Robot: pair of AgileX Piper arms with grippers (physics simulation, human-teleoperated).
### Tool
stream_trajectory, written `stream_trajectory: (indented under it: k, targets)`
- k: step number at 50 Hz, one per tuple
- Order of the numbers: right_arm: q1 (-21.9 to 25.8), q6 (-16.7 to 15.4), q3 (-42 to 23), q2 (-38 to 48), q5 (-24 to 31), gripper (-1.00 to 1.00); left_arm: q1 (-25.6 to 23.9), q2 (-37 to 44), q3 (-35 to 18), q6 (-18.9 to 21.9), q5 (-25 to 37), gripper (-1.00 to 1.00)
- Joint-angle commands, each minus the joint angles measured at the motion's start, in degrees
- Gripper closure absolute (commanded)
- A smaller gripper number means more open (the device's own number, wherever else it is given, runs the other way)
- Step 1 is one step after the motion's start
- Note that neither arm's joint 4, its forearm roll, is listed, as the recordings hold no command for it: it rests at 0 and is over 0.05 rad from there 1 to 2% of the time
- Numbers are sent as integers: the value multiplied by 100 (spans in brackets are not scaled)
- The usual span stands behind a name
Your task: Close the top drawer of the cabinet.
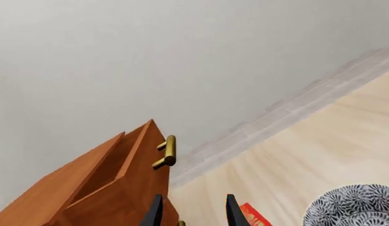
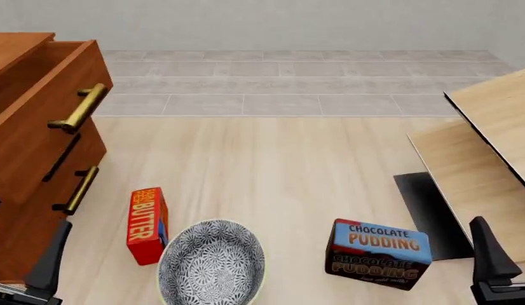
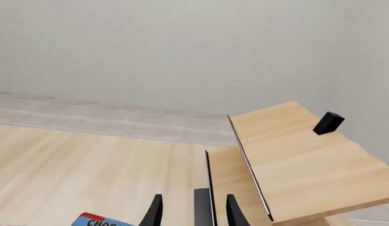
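Note:
The reddish-brown cabinet stands at the table's left edge. Its top drawer is pulled out, with its hollow inside showing, and carries a brass bar handle. In the left wrist view the top drawer and its handle lie ahead of my left gripper, which is open, empty and apart from the drawer. One of its fingers shows low beside the cabinet's front. My right gripper is open and empty at the near right, far from the cabinet.
A red butter box, a patterned bowl and a chocolate pudding box sit along the near side. Pale wooden panels stand at the right. A lower drawer has a similar handle.

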Motion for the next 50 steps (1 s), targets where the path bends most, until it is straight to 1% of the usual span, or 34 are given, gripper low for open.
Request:
stream_trajectory:
  k: [1,4,6,7,8,11,13,19,29,30,32,34,43,46,50]
  targets:
    - [30,-9,-16,0,37,-100,-108,157,41,479,-373,-100]
    - [26,-6,-19,0,39,-100,-64,238,182,725,-670,-100]
    - [20,44,-33,0,73,-100,-44,309,229,789,-807,-100]
    - [28,61,-45,0,88,-100,-51,407,222,729,-858,-100]
    - [36,35,-44,0,74,-100,-68,488,236,759,-944,-100]
    - [58,48,-64,1,100,-100,-119,655,265,1066,-1211,-100]
    - [74,42,-16,0,54,-100,-109,936,262,1030,-1484,-100]
    - [71,58,27,0,32,-100,-96,1332,265,1236,-1946,-100]
    - [81,76,22,0,47,-100,-153,2076,264,1464,-2671,-100]
    - [58,89,33,0,43,-100,-190,2249,264,1552,-2847,-100]
    - [52,96,29,0,52,-100,-192,2343,264,1567,-2950,-100]
    - [46,104,46,0,40,-100,-215,2601,263,1650,-3234,-100]
    - [30,110,49,0,39,-100,-218,3019,261,1810,-3728,-100]
    - [31,103,54,0,35,-100,-225,3188,262,1935,-3947,-100]
    - [24,98,50,0,41,-100,-226,3329,261,1963,-4108,-100]
